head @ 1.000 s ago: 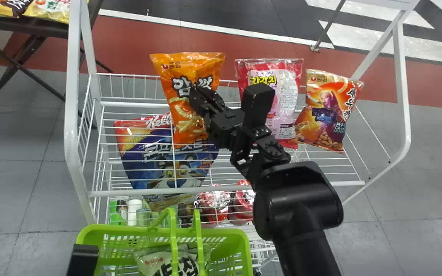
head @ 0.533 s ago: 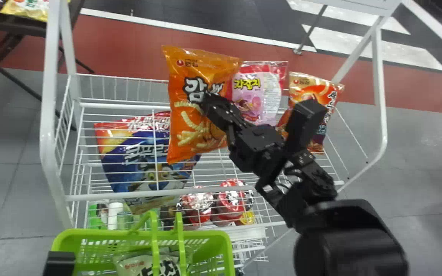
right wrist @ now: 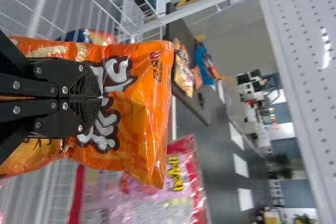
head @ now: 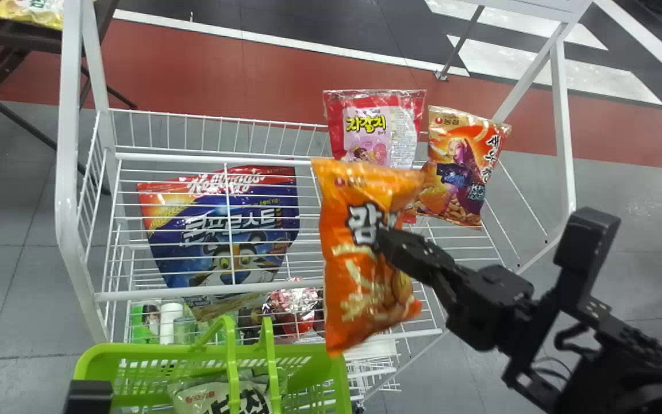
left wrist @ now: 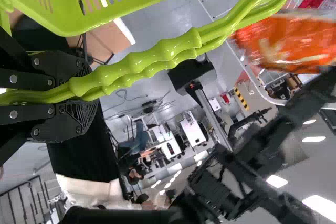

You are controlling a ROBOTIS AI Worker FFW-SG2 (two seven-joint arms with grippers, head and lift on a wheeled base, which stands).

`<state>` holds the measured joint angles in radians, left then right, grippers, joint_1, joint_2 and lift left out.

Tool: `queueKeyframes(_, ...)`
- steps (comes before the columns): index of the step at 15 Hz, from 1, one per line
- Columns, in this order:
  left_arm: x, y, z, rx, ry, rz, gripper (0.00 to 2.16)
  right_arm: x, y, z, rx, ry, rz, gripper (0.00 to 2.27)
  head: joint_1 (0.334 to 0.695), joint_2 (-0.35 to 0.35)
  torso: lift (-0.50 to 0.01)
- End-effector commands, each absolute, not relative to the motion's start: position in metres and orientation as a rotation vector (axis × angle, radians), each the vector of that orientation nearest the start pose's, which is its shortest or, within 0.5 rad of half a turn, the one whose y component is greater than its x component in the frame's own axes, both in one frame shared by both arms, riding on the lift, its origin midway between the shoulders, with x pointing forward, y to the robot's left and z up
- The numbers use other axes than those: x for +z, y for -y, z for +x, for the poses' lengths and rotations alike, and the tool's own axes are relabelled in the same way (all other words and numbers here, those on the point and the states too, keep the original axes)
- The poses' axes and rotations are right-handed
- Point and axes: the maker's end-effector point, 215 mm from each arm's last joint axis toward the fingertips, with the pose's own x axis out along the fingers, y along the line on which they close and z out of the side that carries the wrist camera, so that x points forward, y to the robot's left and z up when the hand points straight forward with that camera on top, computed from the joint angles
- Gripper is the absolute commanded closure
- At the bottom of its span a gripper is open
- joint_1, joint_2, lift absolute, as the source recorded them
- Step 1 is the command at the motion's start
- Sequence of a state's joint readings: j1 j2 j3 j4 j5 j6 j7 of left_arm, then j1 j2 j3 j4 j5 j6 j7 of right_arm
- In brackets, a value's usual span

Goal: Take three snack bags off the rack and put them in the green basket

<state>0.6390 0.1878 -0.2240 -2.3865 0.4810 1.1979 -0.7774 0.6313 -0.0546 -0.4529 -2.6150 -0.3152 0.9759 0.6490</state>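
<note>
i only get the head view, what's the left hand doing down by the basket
Observer: In the left wrist view, the left hand has its fingers closed around the handles of the green basket.
Operator: ok and how are the right fingers set on the orange bag, the tips are hard to read from here
Observer: The right wrist view shows the right hand with its two fingers closed together on the front of the orange bag, right at the big print.
Operator: any other snacks past the rack, i just catch a table corner top left
Observer: The right wrist view shows several bags on a dark table, a blue bag among them.
</note>
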Motion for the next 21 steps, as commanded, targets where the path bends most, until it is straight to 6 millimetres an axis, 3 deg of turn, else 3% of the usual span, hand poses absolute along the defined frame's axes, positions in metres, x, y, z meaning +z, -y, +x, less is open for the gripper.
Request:
queueKeyframes(1,-0.381,0.057,0.134,-1.250,-0.968,-0.663,1.10,-0.353,0.239,0.300,0.454,-0.637,0.259,2.24,0.695,-0.350,-0.021)
queueKeyframes(4,-0.381,0.059,0.132,-1.254,-0.969,-0.662,1.10,-0.398,0.218,0.249,0.503,-0.844,0.367,2.24,0.695,-0.350,-0.021)
queueKeyframes(8,-0.379,0.061,0.134,-1.257,-0.958,-0.665,1.10,-0.442,0.171,0.206,0.613,-1.010,0.468,2.24,0.695,-0.350,-0.021)
queueKeyframes(11,-0.379,0.062,0.133,-1.261,-0.956,-0.667,1.10,-0.448,0.128,0.192,0.714,-1.050,0.491,2.24,0.695,-0.350,-0.021)
queueKeyframes(14,-0.379,0.063,0.132,-1.264,-0.957,-0.669,1.10,-0.450,0.087,0.191,0.806,-1.054,0.508,2.24,0.695,-0.350,-0.021)
queueKeyframes(16,-0.378,0.063,0.132,-1.265,-0.952,-0.669,1.10,-0.468,0.067,0.191,0.844,-1.092,0.530,2.24,0.695,-0.350,-0.021)
queueKeyframes(17,-0.378,0.063,0.133,-1.265,-0.948,-0.669,1.10,-0.477,0.063,0.191,0.850,-1.110,0.538,2.12,0.695,-0.350,-0.021)
queueKeyframes(18,-0.378,0.063,0.132,-1.267,-0.950,-0.672,1.10,-0.482,0.064,0.197,0.848,-1.095,0.536,1.38,0.695,-0.350,-0.021)
queueKeyframes(19,-0.378,0.063,0.132,-1.266,-0.951,-0.671,1.10,-0.480,0.070,0.210,0.840,-1.034,0.512,0.30,0.695,-0.350,-0.021)
queueKeyframes(20,-0.378,0.063,0.132,-1.266,-0.951,-0.671,1.10,-0.479,0.085,0.218,0.809,-1.003,0.483,0.00,0.695,-0.350,-0.021)
queueKeyframes(21,-0.378,0.063,0.132,-1.266,-0.951,-0.671,1.10,-0.476,0.099,0.225,0.779,-0.988,0.471,0.00,0.695,-0.350,-0.021)
